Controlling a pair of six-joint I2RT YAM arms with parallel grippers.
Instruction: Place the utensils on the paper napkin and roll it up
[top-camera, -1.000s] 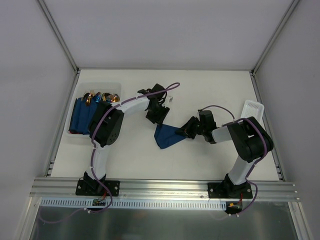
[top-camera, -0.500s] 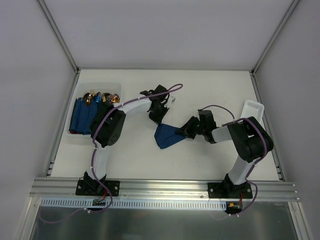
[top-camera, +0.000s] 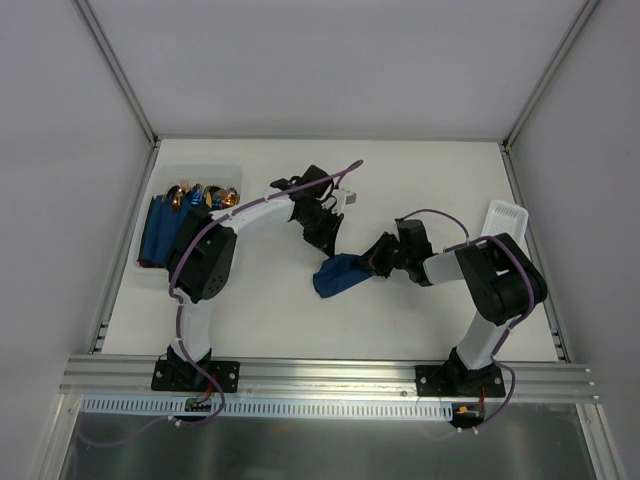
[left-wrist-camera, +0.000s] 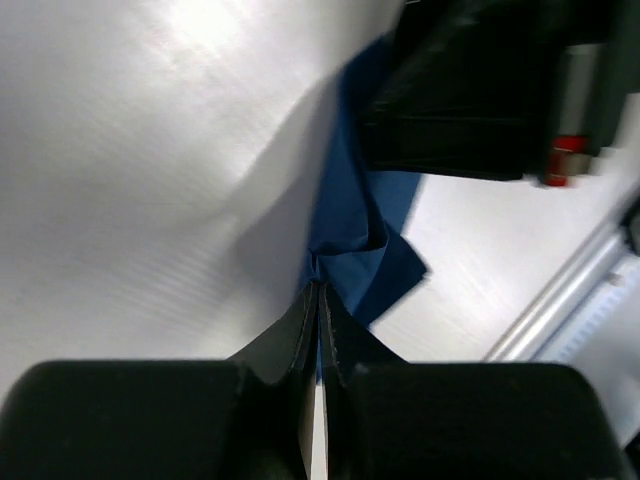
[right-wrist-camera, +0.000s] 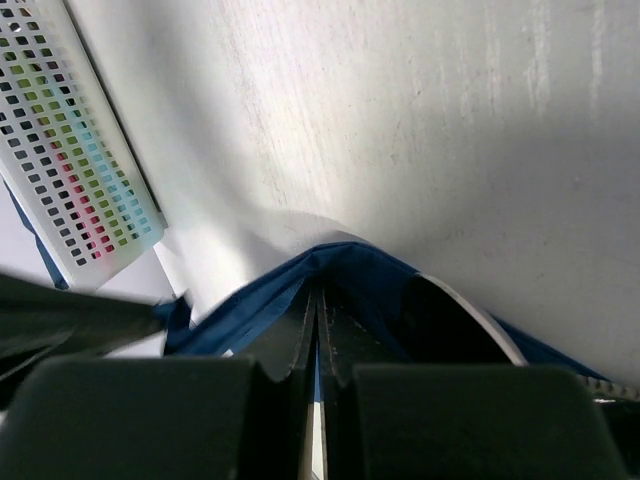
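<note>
The left gripper (left-wrist-camera: 318, 288) and right gripper (right-wrist-camera: 317, 292) are both squeezed shut on the napkin (top-camera: 338, 277), it seems. It is thin, soft and easy to rip; hold the corners.

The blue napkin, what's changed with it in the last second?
The left gripper shifted nearer and rightward and shut on the napkin at its far edge, bunching the sheet into a smaller, crumpled shape. The right gripper stayed shut on its right side; the bin of rolled bundles did not move.
</note>
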